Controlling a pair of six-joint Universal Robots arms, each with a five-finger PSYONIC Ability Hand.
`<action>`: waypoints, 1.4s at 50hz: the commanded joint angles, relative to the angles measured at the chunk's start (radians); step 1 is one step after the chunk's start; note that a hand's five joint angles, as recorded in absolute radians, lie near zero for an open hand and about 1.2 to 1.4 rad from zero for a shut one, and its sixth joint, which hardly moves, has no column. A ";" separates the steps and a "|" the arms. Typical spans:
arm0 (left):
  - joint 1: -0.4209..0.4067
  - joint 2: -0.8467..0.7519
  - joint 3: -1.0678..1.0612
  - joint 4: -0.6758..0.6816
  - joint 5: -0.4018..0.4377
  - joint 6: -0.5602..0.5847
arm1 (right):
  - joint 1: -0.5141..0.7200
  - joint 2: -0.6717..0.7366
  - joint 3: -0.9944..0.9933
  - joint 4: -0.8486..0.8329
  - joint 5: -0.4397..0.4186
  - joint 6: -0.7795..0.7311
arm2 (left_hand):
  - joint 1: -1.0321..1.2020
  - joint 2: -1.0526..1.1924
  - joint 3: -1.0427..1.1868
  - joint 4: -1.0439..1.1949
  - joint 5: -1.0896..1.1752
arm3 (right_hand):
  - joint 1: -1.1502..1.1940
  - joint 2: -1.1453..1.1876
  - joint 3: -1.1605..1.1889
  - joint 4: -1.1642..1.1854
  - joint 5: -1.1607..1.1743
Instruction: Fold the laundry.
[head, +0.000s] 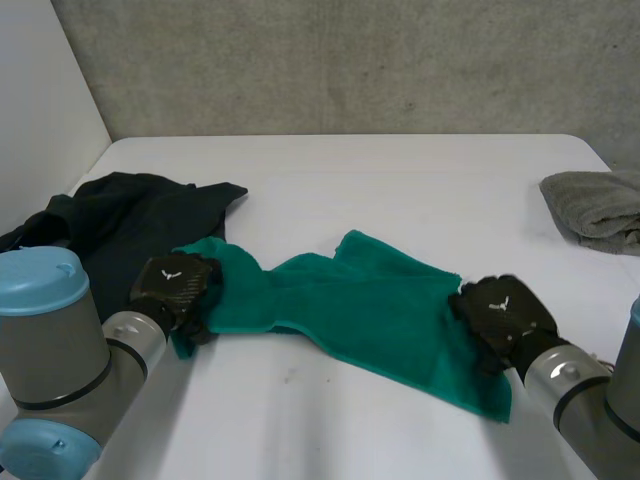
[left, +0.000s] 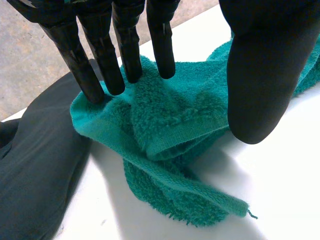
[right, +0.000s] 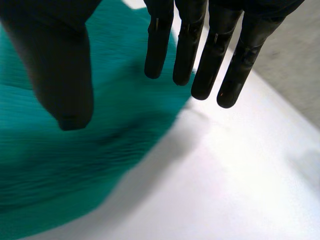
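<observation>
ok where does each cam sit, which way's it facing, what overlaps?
Head view: between and behind the arms, looking down at the white table; both arms show, left hand and right hand at opposite ends of the green towel.
Left wrist view: on the left wrist, looking along the palm; own straight fingers touch bunched towel, black garment beside.
Right wrist view: on the right wrist; own open hand over the towel's edge and table.
Shared: all three see the towel.
</observation>
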 joint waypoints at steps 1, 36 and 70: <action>-0.003 -0.001 0.000 0.000 0.002 -0.001 | -0.003 -0.026 0.032 0.135 -0.119 0.095 | 0.041 0.047 0.042 0.052 0.054 | 0.077 -0.007 -0.001 -0.001 -0.009; -0.001 -0.003 -0.001 0.000 0.004 -0.001 | 0.025 0.106 0.049 -0.129 -0.059 0.045 | 0.038 0.044 0.039 0.049 0.051 | 0.098 0.013 0.019 0.019 0.011; -0.006 0.003 -0.006 -0.005 0.004 -0.003 | 0.033 0.188 -0.117 -0.161 -0.003 0.006 | 0.041 0.047 0.042 0.052 0.054 | 0.860 0.775 0.781 0.781 0.773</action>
